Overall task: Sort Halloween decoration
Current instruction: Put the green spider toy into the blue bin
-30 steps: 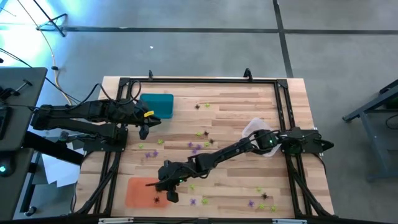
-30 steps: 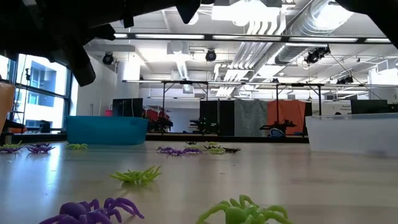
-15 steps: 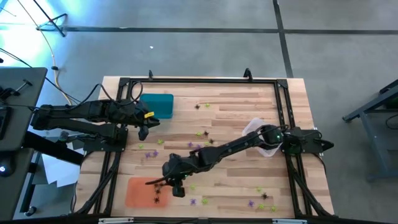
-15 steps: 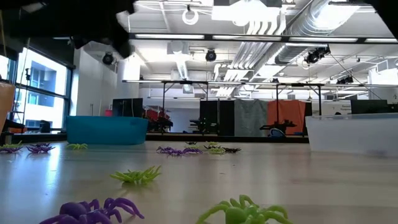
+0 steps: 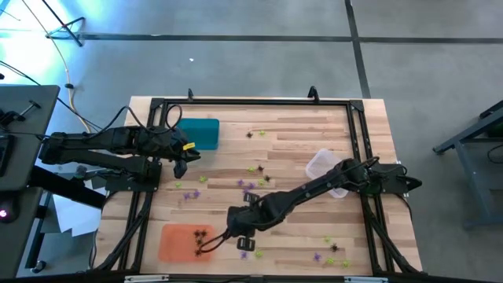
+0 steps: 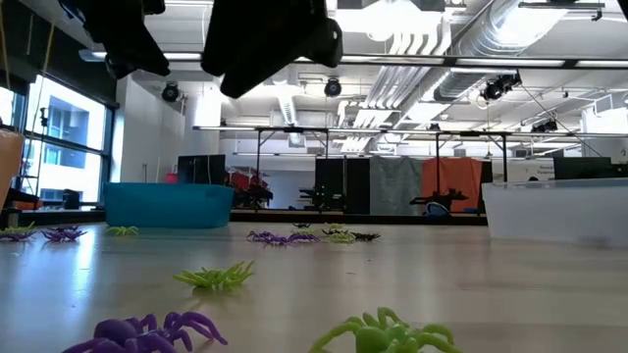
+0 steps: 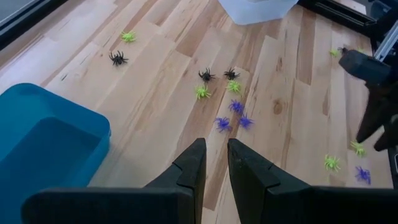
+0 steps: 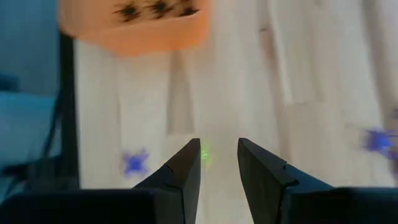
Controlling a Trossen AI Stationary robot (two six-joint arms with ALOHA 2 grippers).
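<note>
Tiny plastic spiders in black, yellow-green and purple lie scattered on the wooden table, with a cluster at mid-table (image 5: 247, 185) and more near the front right (image 5: 330, 250). A few black spiders (image 5: 200, 236) lie in the orange tray (image 5: 174, 242). My right gripper (image 5: 240, 240) hovers just right of that tray with nothing between its parted fingers (image 8: 219, 155). My left gripper (image 5: 182, 163) waits in the air beside the teal tray (image 5: 198, 132), its fingers (image 7: 216, 158) a narrow gap apart and empty.
A clear tray (image 5: 326, 169) stands at the right, under my right arm. A black frame (image 5: 251, 101) runs round the table's edges. In the low view, green (image 6: 214, 277) and purple (image 6: 147, 331) spiders lie close to the near edge.
My right gripper has drawn away from over the orange tray toward the table's right edge, and the black spiders in the tray now show uncovered. My left arm has kept still.
</note>
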